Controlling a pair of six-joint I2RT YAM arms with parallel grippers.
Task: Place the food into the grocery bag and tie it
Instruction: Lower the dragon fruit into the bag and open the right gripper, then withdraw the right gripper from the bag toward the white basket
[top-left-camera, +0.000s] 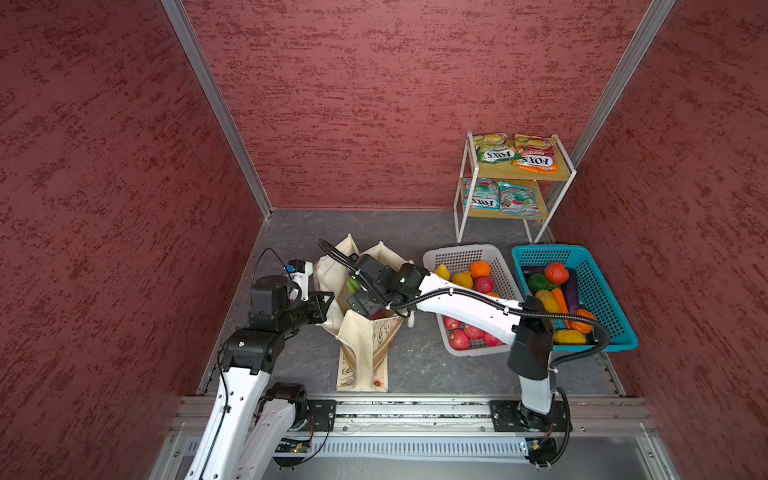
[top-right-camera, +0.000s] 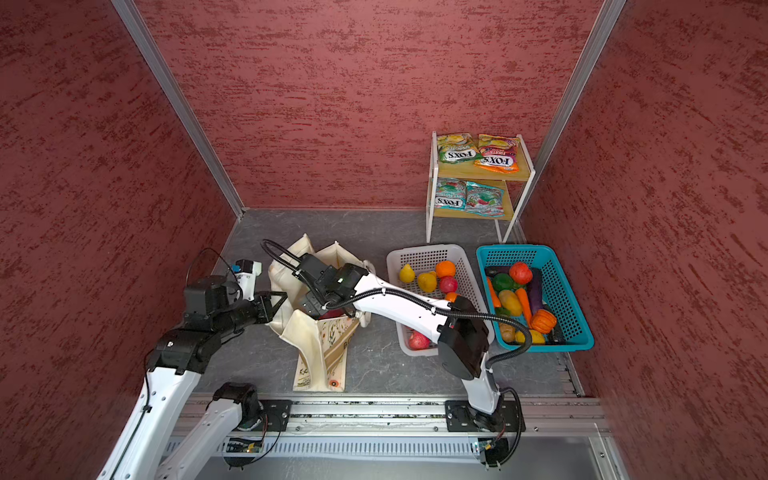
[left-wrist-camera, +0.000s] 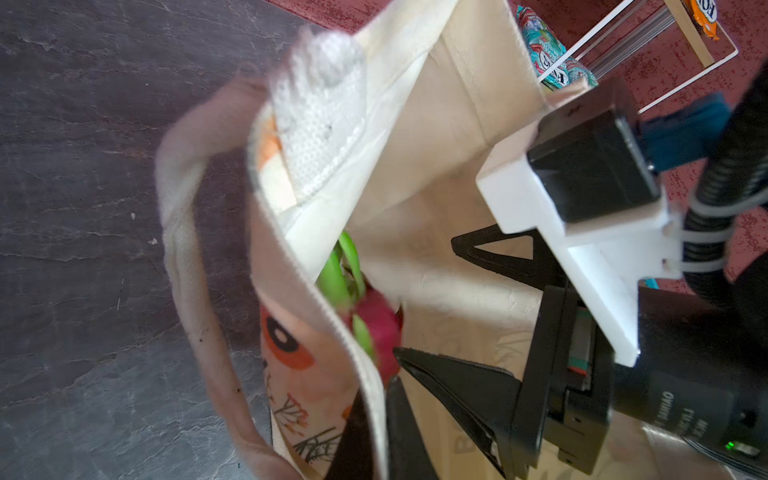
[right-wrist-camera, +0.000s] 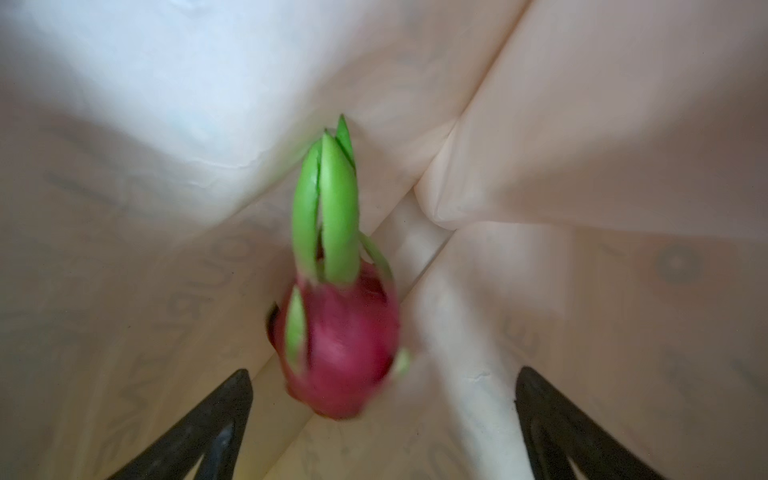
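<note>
The dragon fruit (right-wrist-camera: 340, 340) is released into the grocery bag (top-left-camera: 365, 349) by the open right gripper (right-wrist-camera: 384, 374), the bag rim clamped by the left gripper (left-wrist-camera: 376, 436); remaining food (top-left-camera: 482, 284) and tying are judged outstanding.

Your grocery bag (top-left-camera: 361, 353) is cream canvas, printed with orange flowers and dark sprigs. Your dragon fruit (right-wrist-camera: 345, 345) shows magenta skin and bright green scales. You have a pale grey perforated basket (top-left-camera: 465, 253), a teal basket (top-left-camera: 598, 282), a green packet (top-left-camera: 494, 149) and an orange packet (top-left-camera: 536, 156). Walls (top-left-camera: 374, 104) are mottled red; floor (top-left-camera: 415, 361) is veined dark grey.
</note>
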